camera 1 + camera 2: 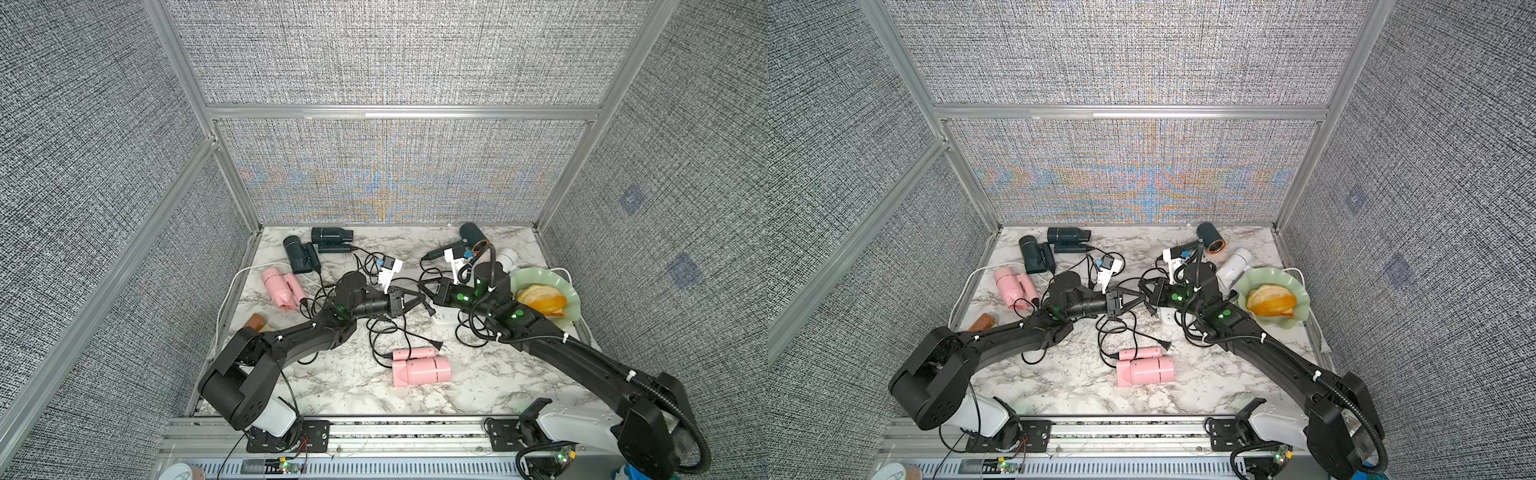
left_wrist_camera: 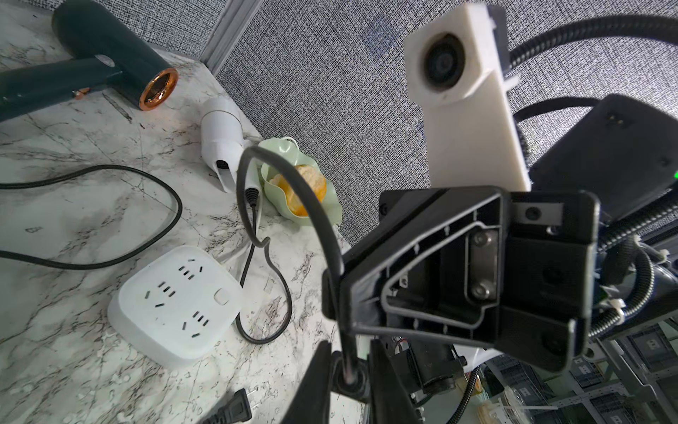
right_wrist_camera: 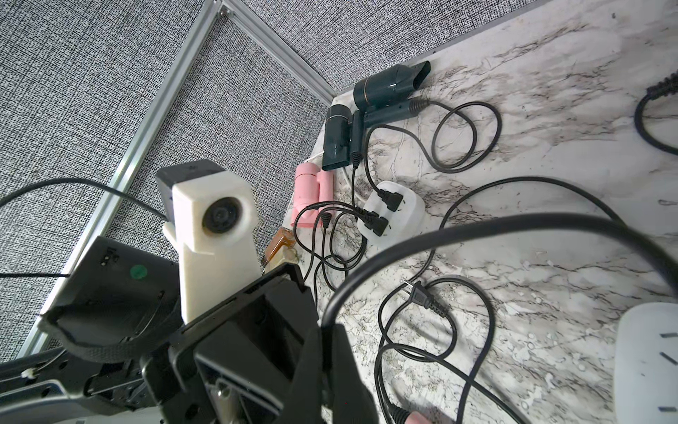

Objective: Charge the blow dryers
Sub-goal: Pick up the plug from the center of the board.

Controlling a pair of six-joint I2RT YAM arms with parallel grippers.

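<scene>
Black cord [image 2: 312, 205] is what both your claws are around, where they meet above the middle of the marble table [image 1: 332, 386]. Your right gripper [image 3: 323, 341] is clamped fully down on it, serving as the anchor. Your left gripper [image 2: 346, 370] has its jaws parted around the same cord just beside it, with a gap showing. Holding at two points would likely isolate a short stretch, so you can work along to the plug without dragging the whole tangle.

I cannot trace the cord through the loops with confidence. It may belong to the white dryer [image 2: 220, 136], which lies just beside the green dish [image 2: 282, 154] of bread.

The empty power strip [image 2: 176, 304] lies close under your right arm with a loose plug [image 2: 231, 403] near it, so the insert is a short reach. The other power strip [image 3: 392, 211] carries three plugs. The dark teal dryers [image 3: 385, 88] and a pink dryer [image 3: 308, 191] lie by it. The second pink dryer [image 1: 419, 370] lies near the front, and the copper-ringed dryer [image 2: 110, 58] at the back.
</scene>
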